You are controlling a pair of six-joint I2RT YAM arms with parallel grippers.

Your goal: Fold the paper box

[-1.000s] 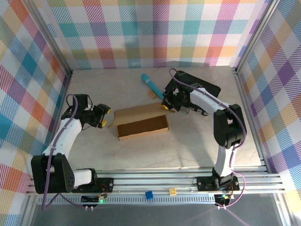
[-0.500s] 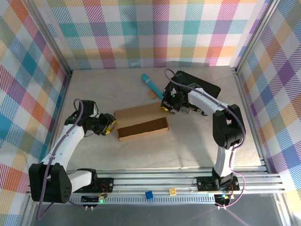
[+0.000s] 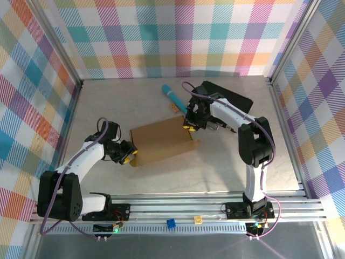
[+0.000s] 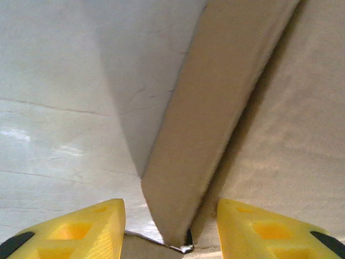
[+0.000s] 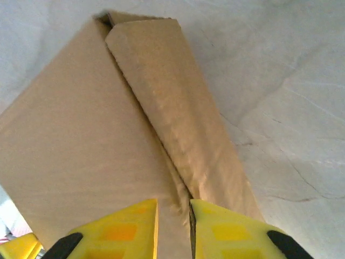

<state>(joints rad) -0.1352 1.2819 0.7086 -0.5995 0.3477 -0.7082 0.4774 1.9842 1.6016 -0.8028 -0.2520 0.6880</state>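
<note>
Left hand (image 3: 128, 155) is at the lower-left end of the paper box (image 3: 161, 139), which sits mid-frame on the bench (image 3: 215, 167). Its jaws are apart, straddling an upright end-flap edge with a gap on each side, gripping nothing. The lid lies over the tray, so the step is probably closing the ends. Pinch the flap squarely and push in along the box, not sideways. Right hand (image 3: 189, 124) is at the upper-right corner, fingers nearly together over a side-flap seam; can't tell if it's pinching. It should brace that corner. Teal tube (image 3: 173, 97) and black case (image 3: 237, 100) are beyond; avoid them.
</note>
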